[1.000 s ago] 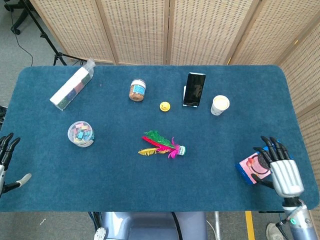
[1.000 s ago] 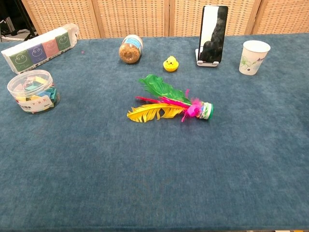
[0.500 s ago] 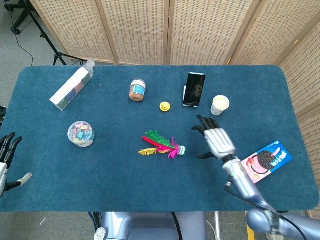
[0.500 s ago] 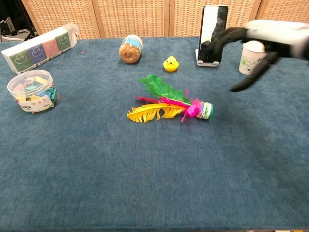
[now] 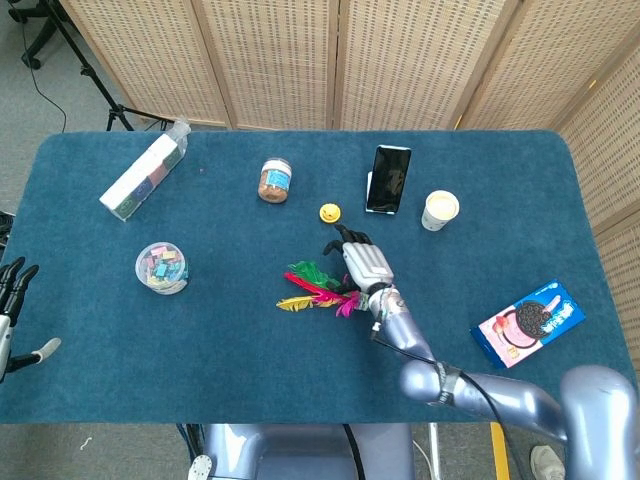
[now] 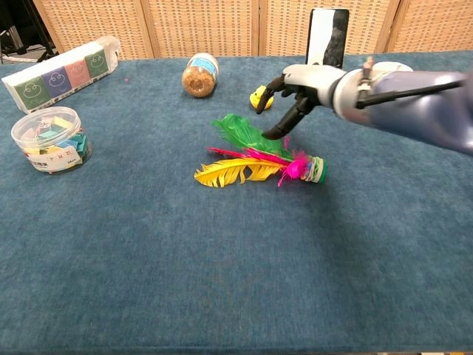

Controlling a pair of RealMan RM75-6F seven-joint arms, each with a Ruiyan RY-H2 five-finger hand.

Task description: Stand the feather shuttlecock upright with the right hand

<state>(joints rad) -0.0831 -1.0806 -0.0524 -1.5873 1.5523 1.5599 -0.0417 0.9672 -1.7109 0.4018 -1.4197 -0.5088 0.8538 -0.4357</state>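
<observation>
Feather shuttlecock (image 6: 260, 159) lay flat on table (image 5: 220, 350), mid-cloth, not yet stood up. Right hand (image 6: 299, 92) hovered just above feathers, fingers apart, holding nothing. Grasp and uprighting remained. Left hand (image 5: 12, 305) idle at table edge, fingers spread.

Just beyond the right hand (image 5: 362, 262) sit a yellow duck (image 5: 330, 212) and propped phone (image 5: 388, 179); paper cup (image 5: 440, 209) right, jar (image 5: 275, 180) left.

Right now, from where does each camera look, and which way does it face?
Head view: high above the table, looking down at the table; shows the right hand and the left hand.
Chest view: low at the near edge, facing across the table; shows only the right hand.
Shared: feather shuttlecock, right hand.
</observation>
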